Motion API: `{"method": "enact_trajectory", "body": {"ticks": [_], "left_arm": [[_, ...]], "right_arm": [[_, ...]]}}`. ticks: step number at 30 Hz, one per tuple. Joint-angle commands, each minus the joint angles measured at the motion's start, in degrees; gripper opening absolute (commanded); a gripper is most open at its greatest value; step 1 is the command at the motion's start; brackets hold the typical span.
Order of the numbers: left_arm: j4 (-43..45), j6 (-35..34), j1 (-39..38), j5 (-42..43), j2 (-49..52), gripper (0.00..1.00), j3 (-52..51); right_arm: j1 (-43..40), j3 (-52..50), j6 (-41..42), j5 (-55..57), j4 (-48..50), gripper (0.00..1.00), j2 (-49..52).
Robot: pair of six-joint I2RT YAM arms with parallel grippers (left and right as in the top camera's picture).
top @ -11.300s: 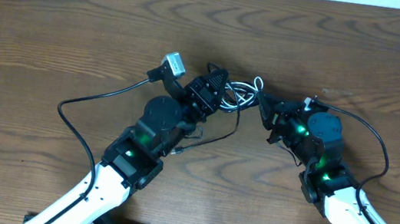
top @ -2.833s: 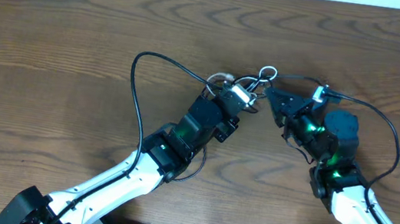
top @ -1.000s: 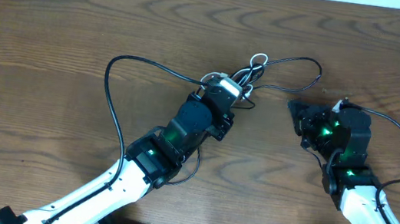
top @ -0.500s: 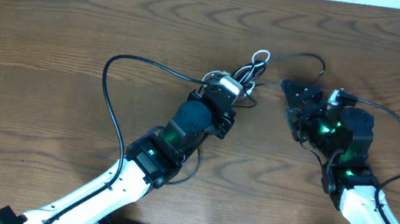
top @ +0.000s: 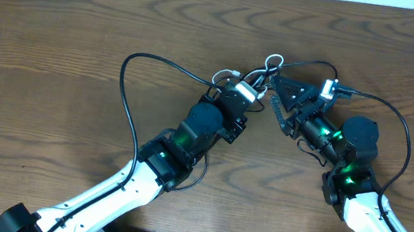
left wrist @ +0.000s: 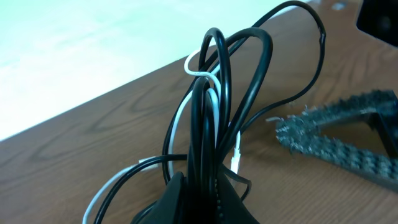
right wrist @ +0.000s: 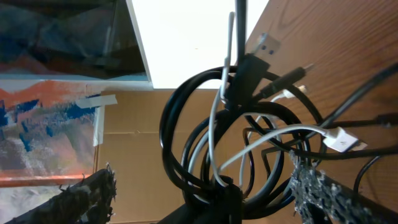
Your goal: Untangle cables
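The cables (top: pixel 266 66) form a small tangle of thin black cords and one white cord at mid-table. My left gripper (top: pixel 252 86) is shut on the base of this bundle. In the left wrist view the black and white loops (left wrist: pixel 211 106) rise straight out of its jaws (left wrist: pixel 202 182). My right gripper (top: pixel 275 98) is open right beside the tangle, one finger on each side of it. In the right wrist view the coils (right wrist: pixel 236 143) hang between its rough pads (right wrist: pixel 90 194), with a black plug (right wrist: pixel 252 65) and a white plug (right wrist: pixel 339 140) sticking out.
A thick black arm wire (top: pixel 126 89) loops out left of the left arm. Another arm wire (top: pixel 401 130) arcs right of the right arm. One thin black cord (top: pixel 314 64) bows away from the tangle toward the right. The wooden table (top: pixel 59 24) stretches out on all sides.
My right gripper has opened and risen at the tangle, now straddling it. The left gripper, still shut on the bundle, has shifted slightly right.
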Motion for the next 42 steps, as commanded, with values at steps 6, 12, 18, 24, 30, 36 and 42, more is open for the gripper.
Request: {"method": "enact_trajectory", "body": {"ticks": [6,12,18,24,30,36,42], "left_arm": [[-1.2,9.2,0.2,10.4,0.4,0.07,1.2],[-1.2,9.3,0.2,14.0,0.4,0.07,1.2],[-1.0,9.2,0.2,14.2,0.4,0.07,1.2],[0.1,9.2,0.2,14.2,0.4,0.08,1.2],[0.2,9.2,0.2,13.5,0.4,0.07,1.2],[0.3,4.0,0.2,4.0,0.0,0.07,1.2],[0.7,1.4,0.2,4.0,-1.9,0.08,1.2]], "right_arm": [[0.2,0.4,0.3,1.2,0.2,0.75,-0.2],[0.2,0.4,0.3,2.0,-0.7,0.58,-0.2],[0.7,0.4,-0.2,3.7,-2.4,0.27,-0.2],[1.3,0.4,-0.9,6.1,-4.2,0.01,-0.2],[0.9,0.4,-2.5,8.4,-7.8,0.01,-0.2],[-2.6,0.4,-4.9,8.4,-14.0,0.01,-0.2],[-4.1,0.4,-6.8,8.5,-15.9,0.01,-0.2]]}}
